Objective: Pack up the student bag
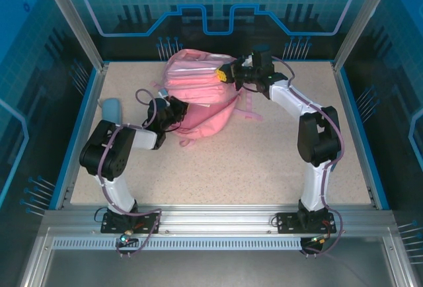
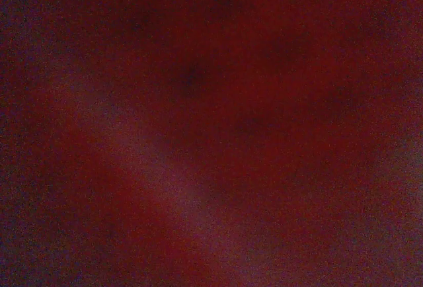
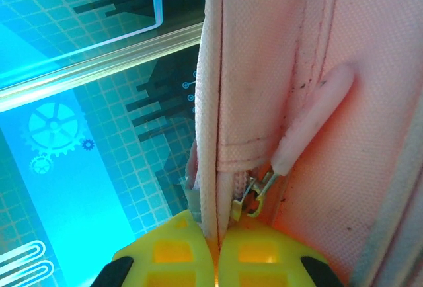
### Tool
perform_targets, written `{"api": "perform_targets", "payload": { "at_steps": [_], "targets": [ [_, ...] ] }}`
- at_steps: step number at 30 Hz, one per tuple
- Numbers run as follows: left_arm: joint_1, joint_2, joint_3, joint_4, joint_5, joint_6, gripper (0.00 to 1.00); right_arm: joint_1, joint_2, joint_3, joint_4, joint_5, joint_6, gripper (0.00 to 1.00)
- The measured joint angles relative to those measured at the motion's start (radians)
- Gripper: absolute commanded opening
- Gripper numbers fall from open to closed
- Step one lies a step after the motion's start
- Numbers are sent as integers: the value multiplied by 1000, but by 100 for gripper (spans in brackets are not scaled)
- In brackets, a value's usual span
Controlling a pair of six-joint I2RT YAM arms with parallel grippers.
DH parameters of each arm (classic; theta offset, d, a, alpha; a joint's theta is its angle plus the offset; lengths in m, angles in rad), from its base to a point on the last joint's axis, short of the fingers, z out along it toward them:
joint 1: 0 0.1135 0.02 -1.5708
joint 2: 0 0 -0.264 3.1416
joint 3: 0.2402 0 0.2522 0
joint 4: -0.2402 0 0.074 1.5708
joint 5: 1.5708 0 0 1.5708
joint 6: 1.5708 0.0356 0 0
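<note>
The student bag [image 1: 198,85], a big soft pink backpack, lies at the back middle of the table. My right gripper [image 1: 223,74] reaches it from the right, and its yellow fingers [image 3: 172,254] are shut on the bag's pink seam edge [image 3: 210,102], right beside a metal zipper slider [image 3: 259,194] with a pink pull tab [image 3: 314,112]. My left gripper [image 1: 173,112] is pushed into the bag's left side, its fingertips hidden by fabric. The left wrist view is a dim red blur of fabric [image 2: 211,128] with no fingers visible.
A small light-blue pencil case [image 1: 111,110] lies near the table's left edge, beside the left arm. Pink straps [image 1: 250,110] trail to the bag's right. Blue walls and metal posts enclose the speckled table [image 1: 251,161].
</note>
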Motion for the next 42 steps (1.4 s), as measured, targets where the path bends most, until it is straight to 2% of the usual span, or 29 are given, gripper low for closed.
{"api": "perform_targets", "payload": {
  "at_steps": [9, 13, 16, 20, 25, 30, 35, 42],
  "targets": [
    [-21, 91, 87, -10, -77, 1, 15, 1, -17, -40, 42, 4, 24, 0],
    [-23, 132, 134, -8, -103, 8, 19, 5, -23, -51, 53, 8, 27, 0],
    [-23, 174, 169, 0, -120, 11, 26, 6, -26, -56, 53, 8, 27, 0],
    [-23, 216, 198, 8, -130, 12, 43, 7, -26, -60, 53, 8, 27, 0],
    [-18, 226, 182, 11, -134, 8, 56, 7, -26, -64, 48, 7, 24, 0],
    [2, 171, 72, 20, -117, -12, 61, 6, -29, -64, 22, 8, -5, 0],
    [19, 45, -52, 16, -101, -19, 62, 2, -37, -60, -35, 24, -72, 0],
    [19, -116, -175, -40, -72, -19, 56, -2, -38, 2, -167, 67, -204, 0]
  ]
}}
